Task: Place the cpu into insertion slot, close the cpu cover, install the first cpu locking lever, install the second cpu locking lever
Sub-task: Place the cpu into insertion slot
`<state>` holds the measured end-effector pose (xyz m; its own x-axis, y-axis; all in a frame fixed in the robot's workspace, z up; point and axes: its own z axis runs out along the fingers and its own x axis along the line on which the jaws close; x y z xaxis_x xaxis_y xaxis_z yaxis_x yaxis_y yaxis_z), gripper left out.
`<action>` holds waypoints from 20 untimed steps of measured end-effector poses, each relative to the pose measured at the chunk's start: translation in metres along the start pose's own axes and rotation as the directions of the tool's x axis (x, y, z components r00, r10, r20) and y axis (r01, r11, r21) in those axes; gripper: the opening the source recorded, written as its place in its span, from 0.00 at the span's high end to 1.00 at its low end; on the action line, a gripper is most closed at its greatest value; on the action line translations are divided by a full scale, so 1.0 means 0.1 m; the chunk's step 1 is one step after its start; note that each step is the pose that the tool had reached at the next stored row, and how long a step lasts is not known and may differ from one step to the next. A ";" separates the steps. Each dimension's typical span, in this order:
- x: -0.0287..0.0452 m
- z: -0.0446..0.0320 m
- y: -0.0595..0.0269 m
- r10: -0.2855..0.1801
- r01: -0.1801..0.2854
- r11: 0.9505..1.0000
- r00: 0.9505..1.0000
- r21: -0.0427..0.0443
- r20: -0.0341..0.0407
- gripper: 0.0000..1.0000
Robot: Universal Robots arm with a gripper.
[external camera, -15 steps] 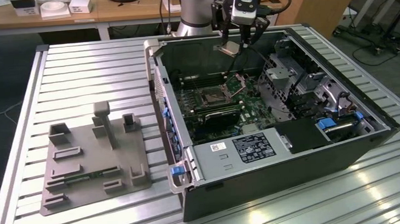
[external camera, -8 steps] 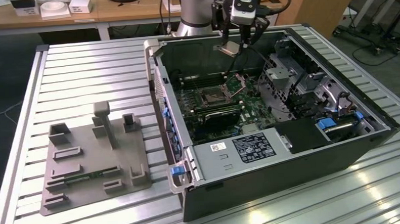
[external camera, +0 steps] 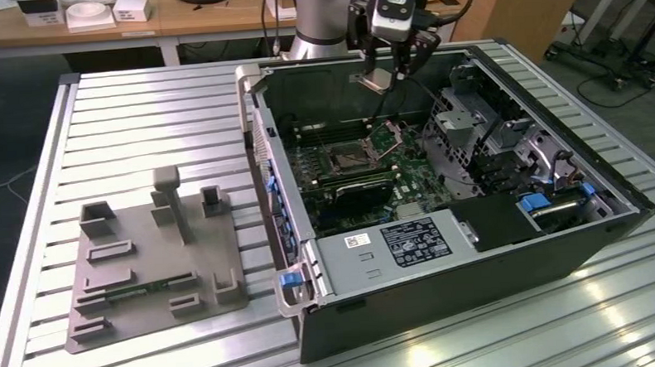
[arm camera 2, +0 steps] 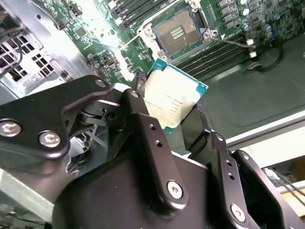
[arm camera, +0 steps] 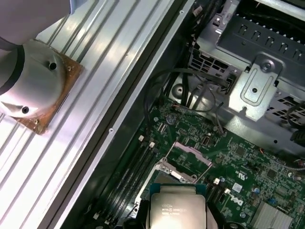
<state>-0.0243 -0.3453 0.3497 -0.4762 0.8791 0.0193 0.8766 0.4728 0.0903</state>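
The black jaws are clamped on two edges of the small flat square silvery cpu (arm camera 2: 175, 98) — held in the air above the open black computer case (external camera: 476, 285), over the green motherboard (arm camera 2: 128, 52) with its bare socket (arm camera 2: 178, 31).

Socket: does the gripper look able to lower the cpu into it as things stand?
Probably yes. The gripper holds the cpu above the socket, whose cover stands open; nothing lies between them.

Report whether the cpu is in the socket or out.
Out. The gripper holds the cpu aloft; the socket lies empty, its contacts bare.
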 end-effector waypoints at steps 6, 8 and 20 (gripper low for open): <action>0.000 0.008 -0.001 0.057 -0.057 0.998 0.998 -0.001 0.005 0.46; 0.000 0.010 -0.001 0.064 -0.064 0.998 0.998 -0.001 0.006 0.46; 0.035 0.020 -0.066 0.114 -0.114 0.994 0.993 -0.003 0.010 0.46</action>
<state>-0.0316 -0.3453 0.3472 -0.3728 0.9277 0.0194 0.9247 0.3697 0.0903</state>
